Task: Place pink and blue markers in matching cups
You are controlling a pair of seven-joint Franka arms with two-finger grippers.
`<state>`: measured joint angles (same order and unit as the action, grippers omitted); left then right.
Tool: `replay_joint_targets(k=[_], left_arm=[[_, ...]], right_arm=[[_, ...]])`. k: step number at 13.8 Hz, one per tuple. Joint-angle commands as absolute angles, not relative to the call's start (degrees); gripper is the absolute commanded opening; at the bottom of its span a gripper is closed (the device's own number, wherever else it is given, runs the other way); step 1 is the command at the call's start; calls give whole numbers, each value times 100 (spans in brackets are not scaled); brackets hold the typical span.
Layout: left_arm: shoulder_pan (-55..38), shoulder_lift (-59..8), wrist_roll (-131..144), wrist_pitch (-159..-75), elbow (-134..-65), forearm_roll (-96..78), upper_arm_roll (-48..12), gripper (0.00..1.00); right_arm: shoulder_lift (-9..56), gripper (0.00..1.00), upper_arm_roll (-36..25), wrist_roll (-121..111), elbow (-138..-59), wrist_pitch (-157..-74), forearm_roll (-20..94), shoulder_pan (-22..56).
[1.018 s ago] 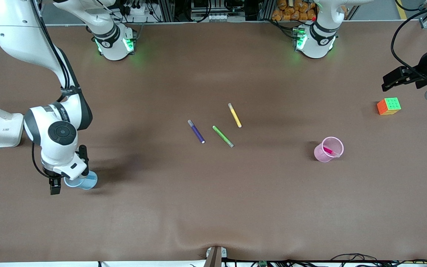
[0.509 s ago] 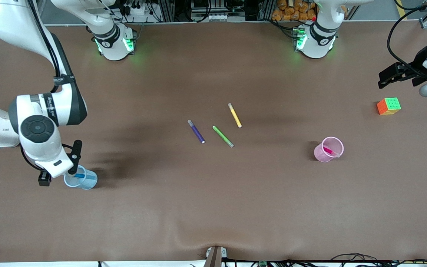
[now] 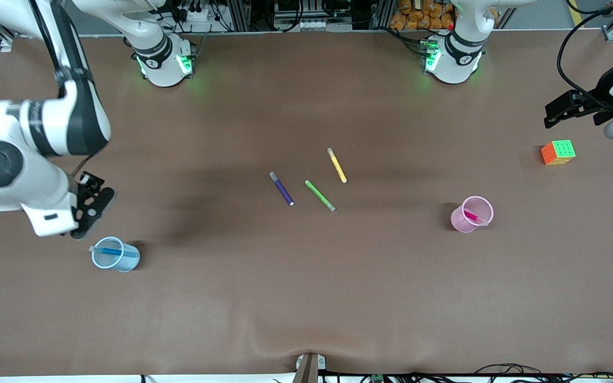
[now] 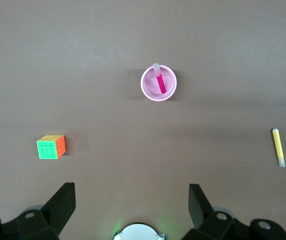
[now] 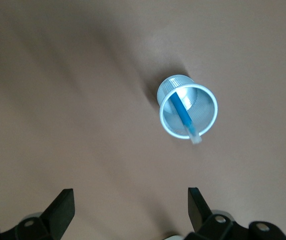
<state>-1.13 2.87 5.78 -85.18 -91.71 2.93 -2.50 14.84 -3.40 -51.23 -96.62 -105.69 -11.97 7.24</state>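
The pale blue cup (image 3: 116,256) stands upright toward the right arm's end of the table, with the blue marker (image 3: 108,250) leaning inside it, grey end over the rim. In the right wrist view the blue cup (image 5: 202,102) and blue marker (image 5: 182,114) lie below my open, empty right gripper (image 5: 131,205). That right gripper (image 3: 91,206) hangs over bare table beside the cup. The pink cup (image 3: 471,214) holds the pink marker (image 3: 471,216); the left wrist view shows this pink cup (image 4: 147,85) and pink marker (image 4: 160,84). My left gripper (image 3: 557,113) (image 4: 132,200) is open, high over the table.
A purple pen (image 3: 282,189), a green pen (image 3: 320,195) and a yellow pen (image 3: 337,165) lie mid-table. A colourful cube (image 3: 557,152) sits under the left gripper's side of the table. A white lamp base (image 3: 3,205) stands at the right arm's end.
My right gripper has lifted off the blue cup and drawn away toward its end of the table, leaving the blue marker in the cup. The left arm has barely shifted.
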Motion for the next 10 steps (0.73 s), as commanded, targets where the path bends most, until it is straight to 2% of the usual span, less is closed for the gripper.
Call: replay_joint_targets(k=[1,5,10], left_arm=[[-88,176,475,-8394,-8982,273,-264,100],[-88,263,483,-8297,-9053,246,-264,100],[-79,334,483,-8297,-9036,246,-264,100]], right_arm=[[925,100,-387,-4808,-9721,-10250,-888,547],[309,100,-396,-4072,-9686,-9862,-281,211],[272,100,-378,-2026,-9054,-9168,-246,255]])
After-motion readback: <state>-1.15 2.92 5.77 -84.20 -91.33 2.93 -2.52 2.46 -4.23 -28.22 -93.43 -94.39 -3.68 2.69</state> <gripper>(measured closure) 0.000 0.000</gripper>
